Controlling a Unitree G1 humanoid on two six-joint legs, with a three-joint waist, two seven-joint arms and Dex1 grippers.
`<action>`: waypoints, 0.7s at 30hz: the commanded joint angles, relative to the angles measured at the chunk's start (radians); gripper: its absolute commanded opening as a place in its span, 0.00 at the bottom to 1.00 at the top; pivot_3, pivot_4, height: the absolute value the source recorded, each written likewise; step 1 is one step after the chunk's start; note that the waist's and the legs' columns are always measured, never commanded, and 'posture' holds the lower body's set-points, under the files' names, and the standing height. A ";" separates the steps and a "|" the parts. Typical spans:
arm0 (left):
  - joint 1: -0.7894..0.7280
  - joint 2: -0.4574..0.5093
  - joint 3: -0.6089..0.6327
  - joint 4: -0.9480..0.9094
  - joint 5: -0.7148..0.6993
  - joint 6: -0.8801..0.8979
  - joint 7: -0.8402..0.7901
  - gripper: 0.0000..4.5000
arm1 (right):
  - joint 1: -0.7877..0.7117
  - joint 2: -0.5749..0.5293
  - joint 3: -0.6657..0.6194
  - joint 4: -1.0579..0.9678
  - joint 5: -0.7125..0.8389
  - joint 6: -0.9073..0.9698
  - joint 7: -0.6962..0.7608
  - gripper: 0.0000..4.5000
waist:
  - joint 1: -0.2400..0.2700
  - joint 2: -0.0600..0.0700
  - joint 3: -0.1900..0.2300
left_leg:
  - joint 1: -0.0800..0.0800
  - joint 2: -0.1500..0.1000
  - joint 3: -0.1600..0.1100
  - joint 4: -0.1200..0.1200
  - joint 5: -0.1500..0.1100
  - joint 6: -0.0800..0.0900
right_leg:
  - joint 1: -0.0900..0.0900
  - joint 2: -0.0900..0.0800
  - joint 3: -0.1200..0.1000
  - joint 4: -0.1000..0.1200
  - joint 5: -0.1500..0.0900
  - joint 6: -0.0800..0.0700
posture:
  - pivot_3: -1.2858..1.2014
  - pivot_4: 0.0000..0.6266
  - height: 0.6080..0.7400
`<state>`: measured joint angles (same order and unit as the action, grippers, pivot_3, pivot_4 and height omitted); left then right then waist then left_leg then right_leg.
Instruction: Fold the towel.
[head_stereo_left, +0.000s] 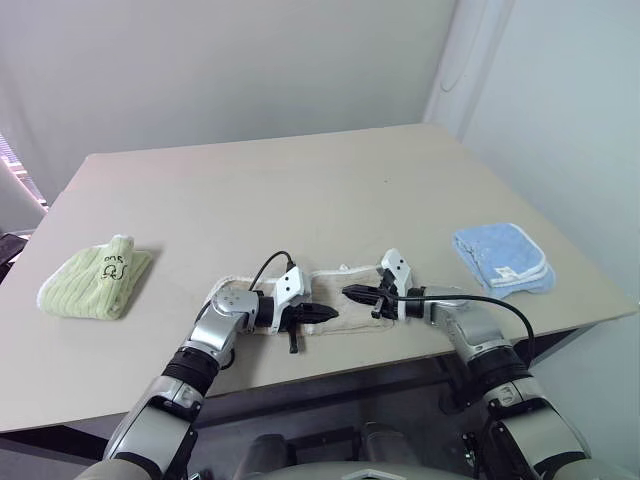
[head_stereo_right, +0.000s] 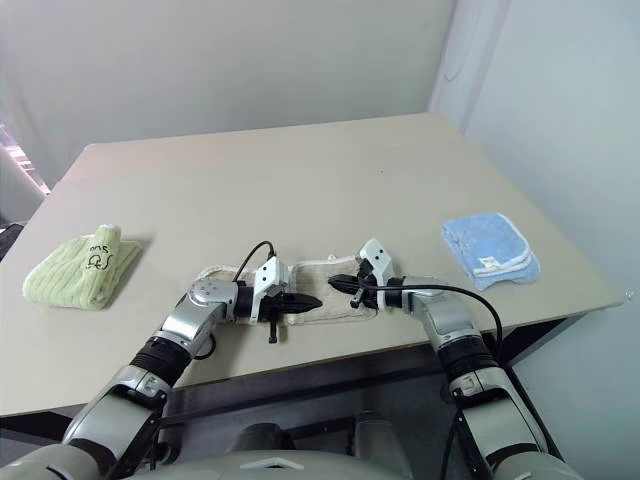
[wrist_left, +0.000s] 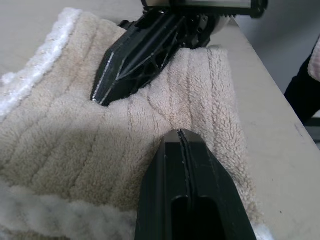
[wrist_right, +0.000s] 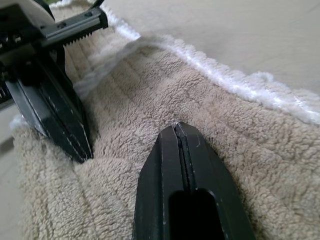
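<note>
The towel (head_stereo_left: 335, 283), beige terry cloth with a white corded edge, lies folded into a narrow strip near the table's front edge. My left gripper (head_stereo_left: 330, 313) and my right gripper (head_stereo_left: 350, 292) point at each other over its middle, tips a short way apart. Both are shut, and their tips press into the pile. In the left wrist view the left gripper (wrist_left: 181, 132) rests in a crease of the towel (wrist_left: 65, 145), with the right gripper (wrist_left: 97, 97) just beyond. In the right wrist view the right gripper (wrist_right: 177, 125) dents the towel (wrist_right: 240, 140). No cloth shows between either pair of fingers.
A light green folded towel (head_stereo_left: 95, 280) lies at the left of the table (head_stereo_left: 300, 190). A light blue folded towel (head_stereo_left: 503, 258) lies at the right, near the table's edge. The table's front edge runs just below the beige strip.
</note>
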<state>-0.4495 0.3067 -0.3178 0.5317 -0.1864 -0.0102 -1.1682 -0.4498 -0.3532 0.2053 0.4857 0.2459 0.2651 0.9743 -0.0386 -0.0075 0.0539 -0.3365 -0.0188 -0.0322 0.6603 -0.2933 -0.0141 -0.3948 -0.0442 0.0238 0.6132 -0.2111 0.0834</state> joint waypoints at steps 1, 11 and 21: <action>-0.015 0.000 0.014 0.001 0.005 0.042 -0.010 0.00 | -0.007 0.005 0.009 0.044 -0.033 0.011 0.009 0.00 | -0.002 0.000 0.000 | 0.000 0.000 0.000 0.001 0.000 0.000 | 0.000 0.000 0.000 0.000 0.000 0.000 | 0.52 0.00 1.00; 0.008 0.104 0.209 -0.330 -0.212 0.352 -0.014 0.52 | -0.054 0.013 -0.148 -0.223 0.197 0.258 0.045 0.36 | -0.005 0.001 0.001 | -0.010 0.000 -0.002 0.001 0.000 0.000 | -0.012 0.001 0.001 0.006 0.001 0.000 | 0.52 0.00 1.00; 0.234 0.325 0.584 -0.707 -0.399 0.824 0.346 1.00 | -0.047 -0.086 -0.183 -0.596 0.436 0.648 0.019 0.85 | 0.000 0.002 0.004 | -0.016 0.004 -0.003 0.001 0.000 0.001 | -0.018 0.000 0.001 0.004 0.000 0.000 | 0.52 0.00 1.00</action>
<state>-0.2077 0.6167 0.2018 -0.1437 -0.5655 0.7190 -0.9216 -0.4760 -0.4309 0.0288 -0.0732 0.6399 0.8545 1.0084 -0.0391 -0.0058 0.0577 -0.3521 -0.0152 -0.0357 0.6615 -0.2937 -0.0130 -0.4120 -0.0442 0.0243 0.6167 -0.2109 0.0838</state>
